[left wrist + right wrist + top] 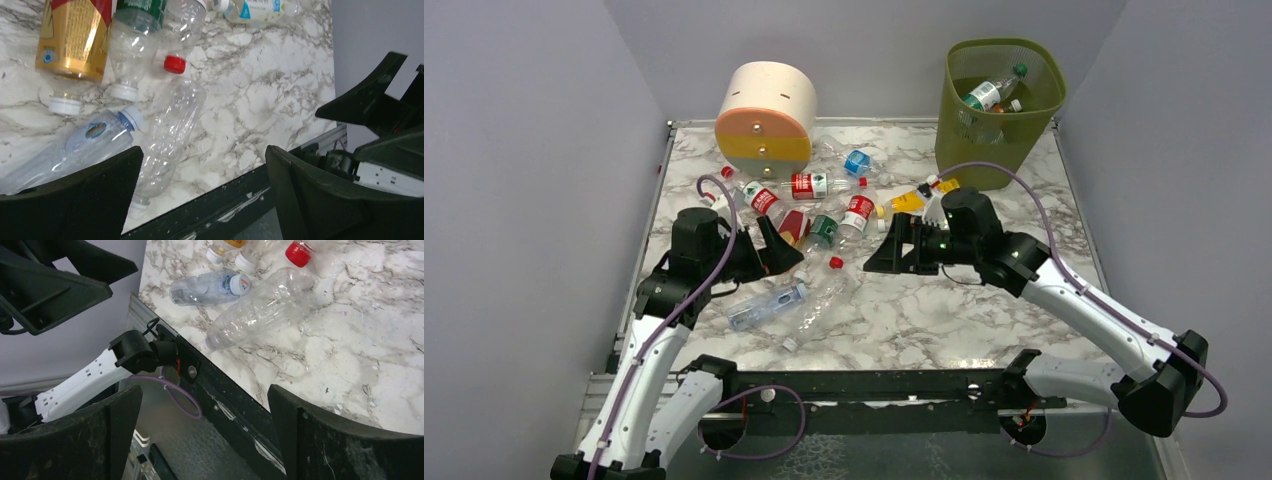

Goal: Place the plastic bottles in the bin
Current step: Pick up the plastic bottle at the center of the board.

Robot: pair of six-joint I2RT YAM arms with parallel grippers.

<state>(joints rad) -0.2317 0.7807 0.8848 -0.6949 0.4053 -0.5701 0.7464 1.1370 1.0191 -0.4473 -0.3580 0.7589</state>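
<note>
Top external view is showing the bin (pixel 984 150) standing on the tabletop (pixel 984 300), a green-capped bottle (pixel 990 92) lying inside it. The other plastic bottles (pixel 809 185) are lying scattered left of the bin, nearer than the round drawer box (pixel 764 115). The left arm (pixel 694 245) and right arm (pixel 984 235) are hovering near that scatter, left jaws and right jaws both gaping wide, grasping nothing.

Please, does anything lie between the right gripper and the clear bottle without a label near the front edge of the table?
Nothing visible does. Only bare marble table shows between the open right gripper and the clear bottle. A red cap lies beside the bottle's far end, off that line.
</note>
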